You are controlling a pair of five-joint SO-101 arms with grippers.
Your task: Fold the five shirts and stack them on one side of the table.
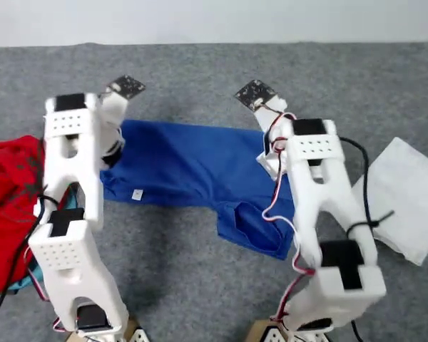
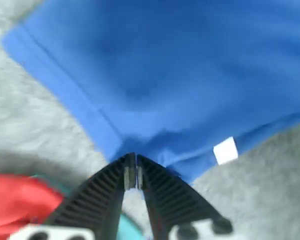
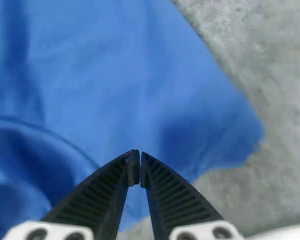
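Since left hand [image 2: 131, 172] & right hand [image 3: 136, 167] each look pinched shut on the blue shirt [image 1: 192, 167], spread on the table [image 1: 200, 285] betw. red shirt [image 1: 7, 185] & white shirt [image 1: 406, 192], I'd lift both evenly, keep it taut, fold square.

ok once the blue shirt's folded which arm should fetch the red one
Left, likely: the red shirt lies beside the left gripper, with the blue shirt between it and the right gripper.
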